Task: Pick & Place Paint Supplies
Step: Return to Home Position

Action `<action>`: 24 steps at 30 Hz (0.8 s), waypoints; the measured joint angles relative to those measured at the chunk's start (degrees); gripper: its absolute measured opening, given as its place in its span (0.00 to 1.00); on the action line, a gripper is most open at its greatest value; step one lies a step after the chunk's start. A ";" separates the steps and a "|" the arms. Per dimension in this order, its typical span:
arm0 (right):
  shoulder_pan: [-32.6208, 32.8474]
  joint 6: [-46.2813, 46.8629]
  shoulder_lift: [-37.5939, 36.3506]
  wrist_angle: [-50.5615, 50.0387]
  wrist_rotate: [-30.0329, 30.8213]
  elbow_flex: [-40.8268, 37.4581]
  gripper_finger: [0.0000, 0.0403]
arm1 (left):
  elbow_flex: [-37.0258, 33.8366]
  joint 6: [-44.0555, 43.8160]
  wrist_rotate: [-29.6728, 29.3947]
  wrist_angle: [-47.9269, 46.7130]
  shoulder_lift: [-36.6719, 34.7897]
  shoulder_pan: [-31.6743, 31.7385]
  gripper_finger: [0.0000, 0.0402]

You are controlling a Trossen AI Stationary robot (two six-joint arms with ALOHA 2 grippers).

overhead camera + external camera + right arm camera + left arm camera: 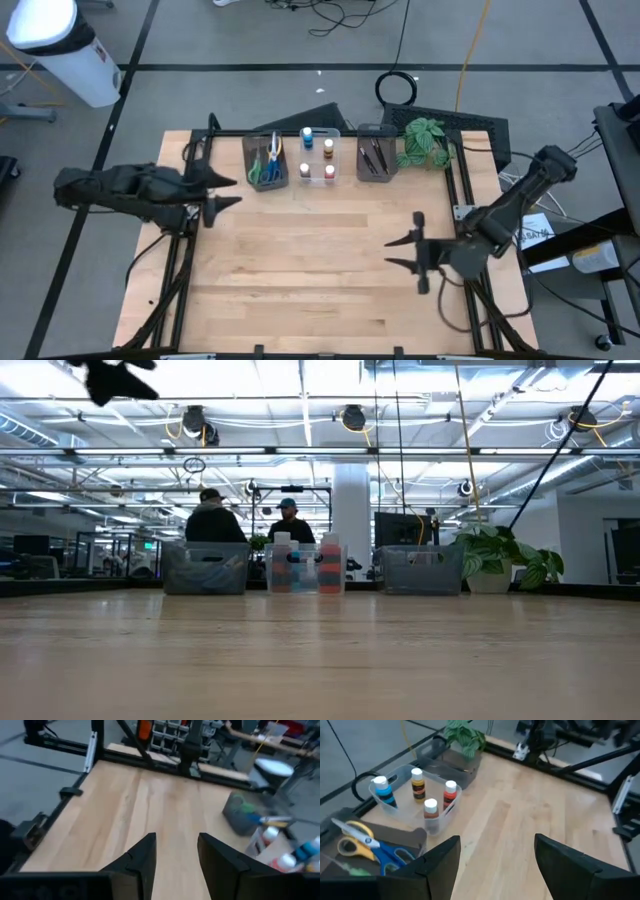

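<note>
I judge the sorting itself complete: in the high view no supply lies loose on the surface, and the three containers along its far edge are all loaded. The scissors, with yellow, blue and green handles, lie together in the left grey bin. The paint bottles stand upright in the clear bin at the middle. The brushes sit in the right grey bin, just beside the plant. What remains, as I read it, is only to park both arms; no further pick is called for. The left end effector is open and empty, jaws spread wide. It sits near the front corner of the left grey bin on that arm's own side, apart from it and touching nothing. The left wrist view confirms this: the scissors lie in their bin beyond the fingers, and only bare wood shows between the two fingers. The right end effector is likewise open and carries nothing. It hangs over bare wood on the right half of the surface, pointing toward the centre, well apart from all three bins — the brushes, its nearest supplies, lie far ahead of it toward the far edge. The low view shows the bins in a row with bare surface in front of them and no end effector down at surface level.
</note>
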 joint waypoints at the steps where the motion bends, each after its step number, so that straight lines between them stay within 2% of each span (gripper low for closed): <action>1: 0.65 1.54 -1.74 -0.49 0.00 -1.47 0.32 | -0.91 -1.21 -1.19 -0.71 -1.55 -1.24 0.66; 6: 2.59 4.08 -10.25 -1.00 -0.01 -11.10 0.32 | -10.67 -5.90 -7.59 1.84 -7.12 -6.98 0.67; 10: 2.23 8.18 -19.12 1.76 0.33 -18.44 0.32 | -20.15 -5.53 -10.35 11.16 -9.80 -10.93 0.67; 14: 1.64 7.73 -27.83 5.94 0.09 -25.69 0.32 | -27.20 -1.64 -11.68 22.63 -12.17 -14.50 0.67; 18: 1.60 7.01 -35.67 7.10 0.11 -30.65 0.32 | -31.20 2.80 -11.76 30.46 -13.64 -18.65 0.67; 24: 1.60 5.60 -44.39 7.43 0.11 -35.57 0.32 | -32.85 5.73 -15.64 33.76 -13.98 -24.89 0.67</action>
